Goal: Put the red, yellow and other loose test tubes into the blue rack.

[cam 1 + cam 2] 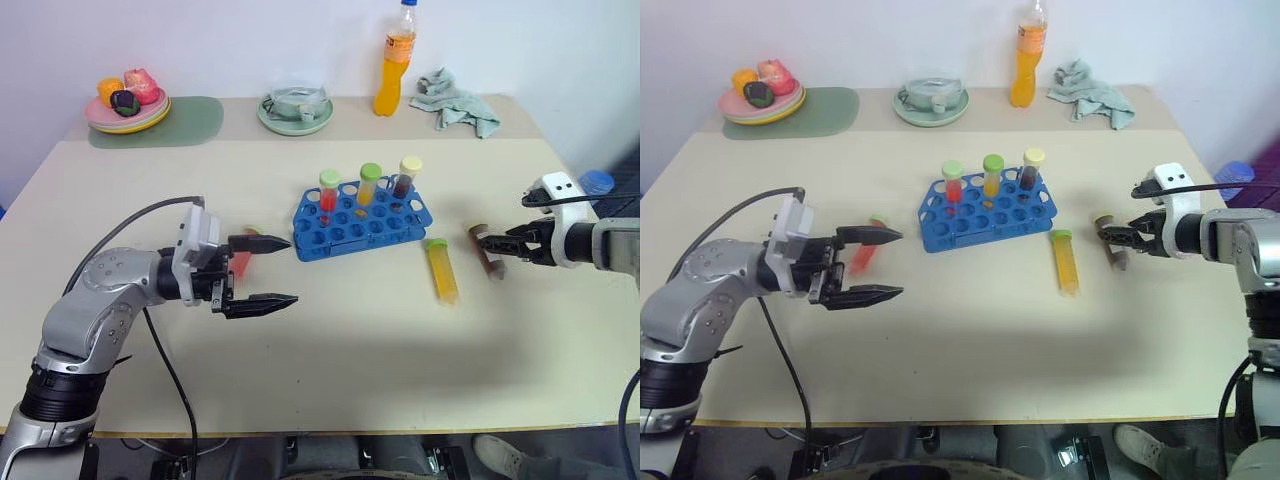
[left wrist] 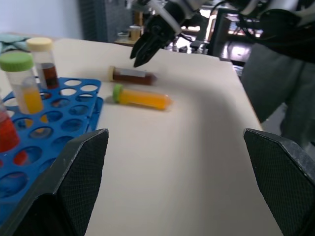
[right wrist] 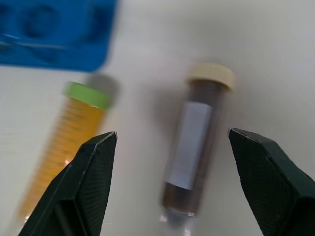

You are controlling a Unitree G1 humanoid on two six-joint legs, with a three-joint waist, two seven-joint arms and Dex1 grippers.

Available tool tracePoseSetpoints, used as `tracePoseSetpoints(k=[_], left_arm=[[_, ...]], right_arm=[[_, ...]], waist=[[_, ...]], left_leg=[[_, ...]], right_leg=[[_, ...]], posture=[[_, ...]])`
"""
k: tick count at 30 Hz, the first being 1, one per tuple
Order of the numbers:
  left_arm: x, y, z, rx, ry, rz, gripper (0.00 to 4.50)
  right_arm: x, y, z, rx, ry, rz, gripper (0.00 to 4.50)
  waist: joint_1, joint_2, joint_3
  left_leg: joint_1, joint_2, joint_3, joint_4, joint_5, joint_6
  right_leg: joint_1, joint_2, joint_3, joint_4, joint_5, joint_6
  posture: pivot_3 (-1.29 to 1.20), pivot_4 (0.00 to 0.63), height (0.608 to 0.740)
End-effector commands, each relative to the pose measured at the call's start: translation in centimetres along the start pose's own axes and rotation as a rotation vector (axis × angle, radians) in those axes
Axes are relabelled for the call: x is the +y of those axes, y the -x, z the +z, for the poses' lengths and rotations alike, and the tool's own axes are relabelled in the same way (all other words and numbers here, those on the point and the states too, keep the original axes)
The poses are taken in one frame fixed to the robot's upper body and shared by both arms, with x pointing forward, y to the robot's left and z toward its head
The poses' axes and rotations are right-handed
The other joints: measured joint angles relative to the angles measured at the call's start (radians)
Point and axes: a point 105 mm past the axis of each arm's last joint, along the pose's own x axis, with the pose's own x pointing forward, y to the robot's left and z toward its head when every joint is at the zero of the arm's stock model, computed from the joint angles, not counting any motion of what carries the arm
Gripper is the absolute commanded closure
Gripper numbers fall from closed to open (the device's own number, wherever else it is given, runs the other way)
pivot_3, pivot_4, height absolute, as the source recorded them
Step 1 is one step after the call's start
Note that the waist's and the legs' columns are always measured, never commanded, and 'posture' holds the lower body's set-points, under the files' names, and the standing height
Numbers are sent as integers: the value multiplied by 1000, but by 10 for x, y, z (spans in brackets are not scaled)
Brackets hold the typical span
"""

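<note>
The blue rack [image 1: 362, 219] stands mid-table holding three upright tubes: a red one [image 1: 329, 192], an orange one [image 1: 369, 184] and a dark brown one [image 1: 405, 178]. A loose yellow tube [image 1: 441, 270] with a green cap lies just right of the rack. Further right lies a brown tube [image 3: 194, 142]; my right gripper [image 1: 487, 242] hovers over it, open, with one finger on each side. A red tube [image 1: 241, 258] lies left of the rack, partly hidden behind my left gripper [image 1: 293, 270], which is open, empty and pointing towards the rack.
Along the far edge stand a plate of fruit [image 1: 128, 105] on a green mat [image 1: 190, 125], a pale green plate [image 1: 295, 108] with a cup, an orange drink bottle [image 1: 395, 60] and a crumpled cloth [image 1: 455, 100]. A blue cap [image 1: 597, 182] lies at the right edge.
</note>
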Motion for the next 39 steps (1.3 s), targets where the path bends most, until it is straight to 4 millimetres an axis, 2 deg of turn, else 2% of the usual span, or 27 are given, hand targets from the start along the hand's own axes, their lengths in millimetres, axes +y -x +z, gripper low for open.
tracePoseSetpoints(k=[1, 9, 16, 19, 22, 28, 31, 34, 36, 39], left_arm=[[-9, -3, 9, -25, 4, -62, 23], [-12, -1, 4, -17, 52, -51, 23], [-16, 1, 2, -14, 70, -24, 23], [-17, 2, 3, -18, 75, -11, 0], [-18, 1, 3, -20, 77, -3, 0], [-17, 1, 3, -23, 79, 7, 0], [-16, -1, 3, -27, 79, 11, 0], [-15, 0, 3, -31, 83, 18, 0], [-13, 1, 2, -37, 90, 35, 0], [-11, 5, -3, -41, 108, 69, 0]], right_arm=[[-10, -4, 5, 2, 6, -28, 799], [-21, -30, 10, 39, -37, -36, 799], [-15, -48, 10, 107, 14, -22, 799], [-13, -52, 8, 135, 44, -18, 1710], [-11, -54, 3, 170, 91, -11, 3133], [-13, -53, -1, 195, 163, -13, 3133], [-9, -45, 5, 158, 241, 22, 3133], [7, -31, 15, 71, 310, 103, 3133], [27, -16, 20, 5, 378, 201, 3133], [75, 10, 34, -188, 425, 397, 3133]], waist=[[-7, 0, 0], [-13, 1, 1], [-11, 1, 1], [-11, 1, 1], [-12, 1, 1], [-11, 1, 1], [-8, 1, 1], [-6, 1, 1], [-5, 1, 1], [-7, 1, 1]], left_leg=[[0, 0, 0, 0, 0, 0], [1, 0, 3, 1, 0, 1], [1, 0, 5, 1, 0, 2], [1, 0, 6, 2, -1, 2], [1, 1, 6, 2, -1, 2], [2, 1, 6, 2, -1, 2], [2, 1, 6, 2, -1, 2], [2, 1, 6, 2, -1, 2], [1, 1, 6, 2, -1, 2], [1, 1, 6, 2, -1, 2]], right_leg=[[0, 0, 0, 0, 0, 0], [-1, 2, 1, 2, 0, 1], [-1, 5, 1, 2, 1, 1], [-1, 5, 2, 2, 1, 1], [-1, 5, 2, 3, 1, 1], [0, 6, 2, 3, 1, 2], [0, 6, 2, 3, 1, 2], [0, 6, 2, 3, 2, 4], [0, 6, 2, 3, 2, 4], [-1, 6, 2, 4, 3, 5]], posture=[[0, 150, 740], [0, 150, 740], [0, 150, 740], [0, 150, 740], [0, 150, 740], [0, 150, 740], [0, 150, 740], [0, 150, 740], [0, 150, 740], [0, 150, 740]])
